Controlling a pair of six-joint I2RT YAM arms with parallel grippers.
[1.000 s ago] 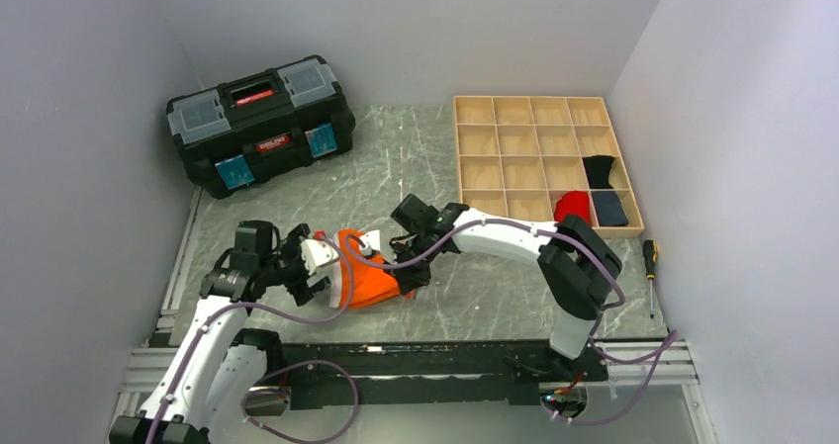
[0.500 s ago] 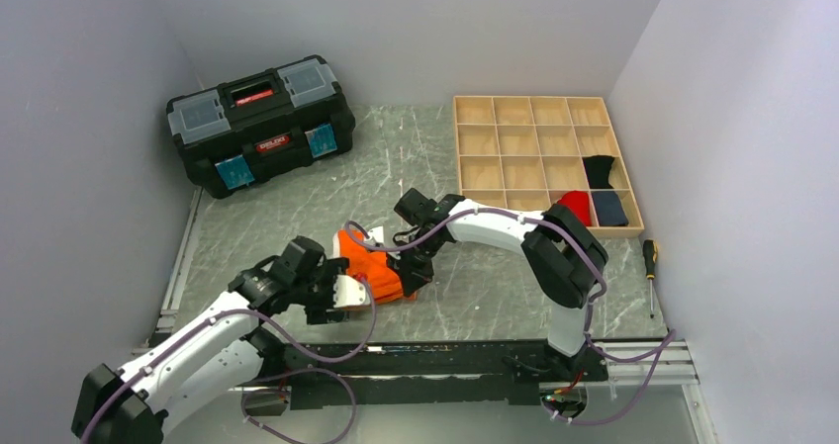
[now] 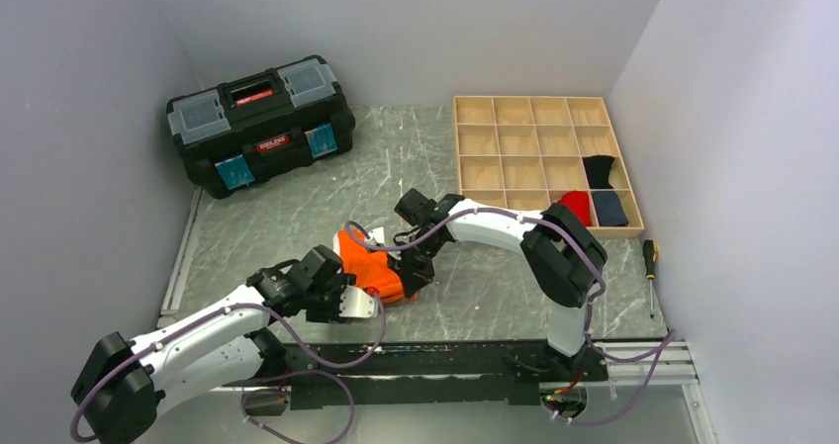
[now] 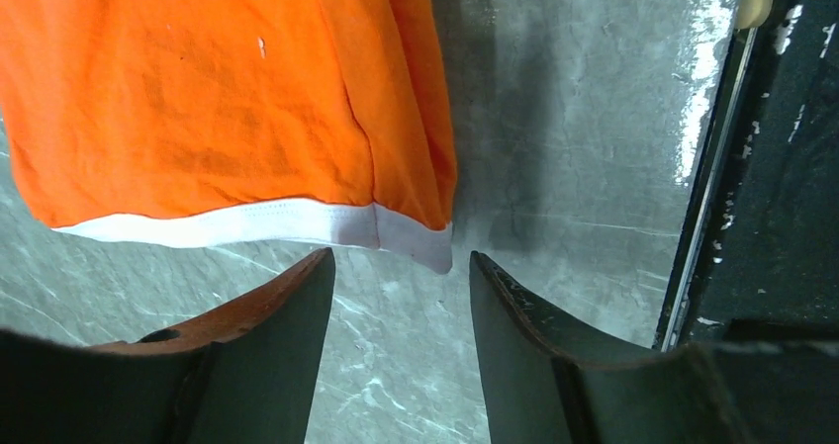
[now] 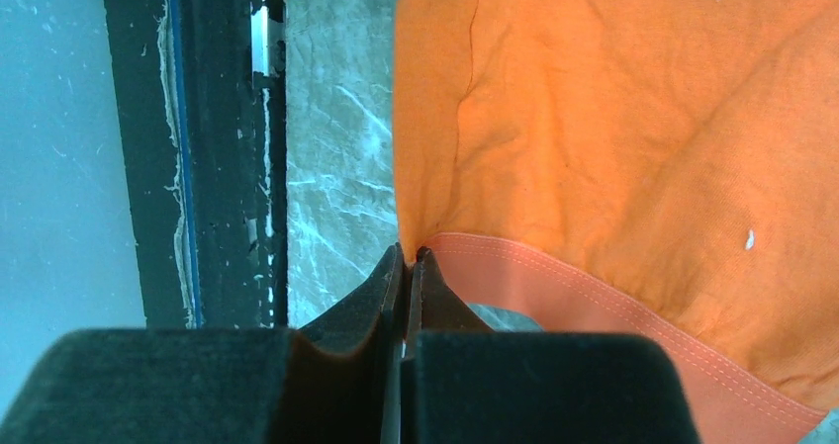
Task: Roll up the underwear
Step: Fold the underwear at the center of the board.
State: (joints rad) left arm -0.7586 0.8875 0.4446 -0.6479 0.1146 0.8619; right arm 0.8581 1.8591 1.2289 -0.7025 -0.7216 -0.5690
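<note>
Lying loosely folded near the front edge of the bench, the underwear was not a roll yet. The orange panel was mostly flat, with the white trim along the hem facing the left arm.

Right jaws were together, tips at the fabric's edge where the orange band meets the panel. It looked like a pinch on that edge, though I couldn't tell how much cloth was between them.

Left jaws were apart and empty, low over the bench just short of the white hem, lined up near its corner and not touching it.

My read: the step was the grasp before the rolling itself, with right anchoring one side and left going for the hem.

The next move called for left to ease forward until the trim sat between the jaws, close on it, then turn the hem over toward the right's hold. The black front rail was close beside the jaws, so there was little room to swing that way.

Further out, the toolbox was at back left. The wooden tray at back right held a red bundle and two dark ones, well apart from the work.
</note>
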